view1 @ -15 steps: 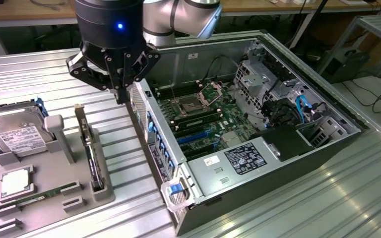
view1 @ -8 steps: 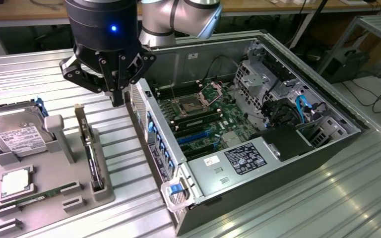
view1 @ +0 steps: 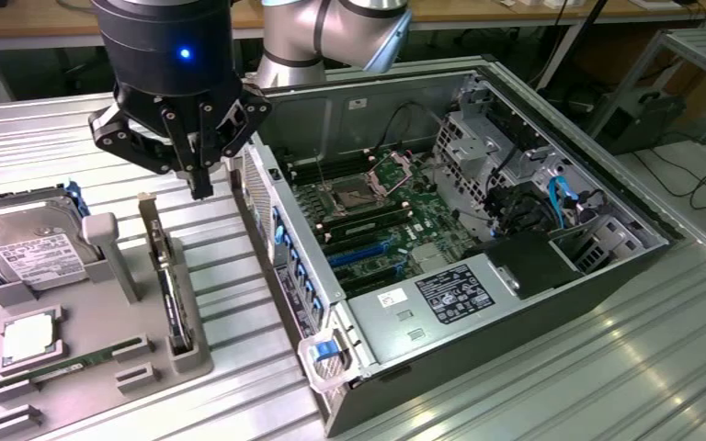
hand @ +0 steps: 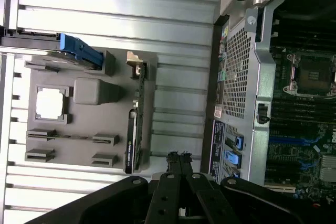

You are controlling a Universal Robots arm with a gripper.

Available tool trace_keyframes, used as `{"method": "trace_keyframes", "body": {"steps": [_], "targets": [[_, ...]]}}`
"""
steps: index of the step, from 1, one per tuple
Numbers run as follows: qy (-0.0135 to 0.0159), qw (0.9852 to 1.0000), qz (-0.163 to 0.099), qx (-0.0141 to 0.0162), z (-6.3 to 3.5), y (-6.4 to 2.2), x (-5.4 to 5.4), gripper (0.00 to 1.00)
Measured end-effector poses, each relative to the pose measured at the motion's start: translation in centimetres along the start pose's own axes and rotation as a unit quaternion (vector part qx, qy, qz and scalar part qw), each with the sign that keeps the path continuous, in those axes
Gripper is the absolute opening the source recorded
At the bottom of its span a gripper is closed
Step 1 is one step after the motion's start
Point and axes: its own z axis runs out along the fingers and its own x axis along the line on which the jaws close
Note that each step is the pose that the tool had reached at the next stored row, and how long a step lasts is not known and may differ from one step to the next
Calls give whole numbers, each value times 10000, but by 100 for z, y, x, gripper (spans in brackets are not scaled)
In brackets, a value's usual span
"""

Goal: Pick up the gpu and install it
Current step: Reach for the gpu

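Hovering over the ribbed metal surface [view1: 550, 386], the tool [view1: 201, 191] is hanging with its fingers pinched together and nothing between them. Its tips are pointing straight down above the gap between the grey parts holder [view1: 114, 317] and the open computer case [view1: 353, 386].

The gpu [view1: 172, 285] is standing on its long edge in a slot of that holder, with its silver bracket end nearest the tool. It is sitting apart from the fingers, just beside and below them. Standing on edge is leaving the card's upper rim exposed and both faces free, which is probably why it is being kept that way: a narrow pinch from above can reach it.

Elsewhere on the holder, the hard drive [view1: 28, 243] is leaning in its own cradle. The processor chip [view1: 28, 335] is lying flat in a recess and the RAM stick [view1: 71, 365] is standing on its long edge in slots, all well apart from the tool.

The case is lying on its side with the panel off, so the motherboard [view1: 403, 207] is facing up and offering open room from above. Its perforated rear wall [view1: 255, 195] is rising close beside the tool, and cables [view1: 562, 197] and the drive cage [view1: 470, 138] are crowding the far end.
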Motion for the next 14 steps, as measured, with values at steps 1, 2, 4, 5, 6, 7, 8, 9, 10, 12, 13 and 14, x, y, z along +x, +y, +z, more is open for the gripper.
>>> {"method": "trace_keyframes", "body": {"steps": [1, 2, 4, 5, 6, 7, 8, 9, 10, 12, 13, 14], "targets": [[-1, 10000, 1, -1, 8, 16, 13, 11], [-1, 10000, 1, 0, 13, 29, 19, 11], [-1, 10000, 1, -1, 25, 57, 31, 11], [-1, 10000, 1, -1, 31, 70, 35, 11], [-1, 10000, 2, 0, 36, 81, 41, 11], [-1, 10000, 1, 0, 41, 90, 46, 11], [-1, 10000, 1, 0, 51, 106, 56, 11], [-1, 10000, 2, 0, 59, 120, 64, 11], [-1, 10000, 2, -1, 65, 129, 71, 11], [-2, 10000, 2, -1, 76, 146, 88, 11], [-1, 10000, 2, 0, 80, 156, 96, 11], [-1, 10000, 2, 0, 85, 165, 104, 11]]}}
